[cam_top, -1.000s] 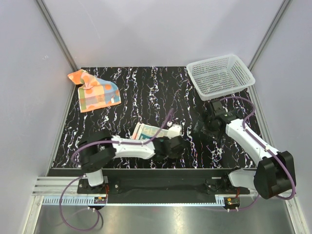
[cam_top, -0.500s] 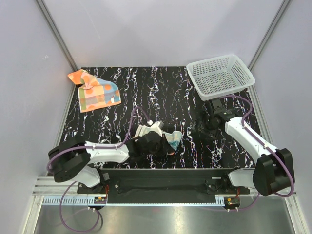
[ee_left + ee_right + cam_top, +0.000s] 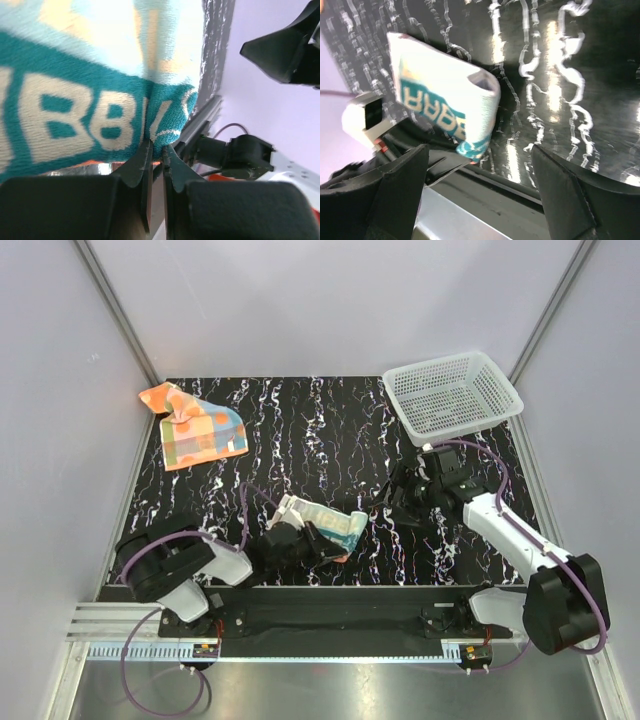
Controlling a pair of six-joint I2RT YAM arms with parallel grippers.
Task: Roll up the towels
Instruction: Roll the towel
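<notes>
Cream towel (image 3: 325, 521) part-rolled, pinched by left end effector (image 3: 156, 150); right end effector (image 3: 404, 491) agape; orange towel (image 3: 193, 428), 10 o'clock, unrolled.

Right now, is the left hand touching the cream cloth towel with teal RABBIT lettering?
Touching. The left wrist view shows the left hand pinching the teal edge of the cream lettered towel.

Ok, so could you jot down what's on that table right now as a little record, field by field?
table: black with white veins
cream towel: near the front edge, folded into a loose roll
orange towel: far left corner, unrolled, nothing touching it
basket: white mesh, far right corner
left gripper: shut on the cream towel's edge
right gripper: open, facing the cream towel, apart from it
</notes>
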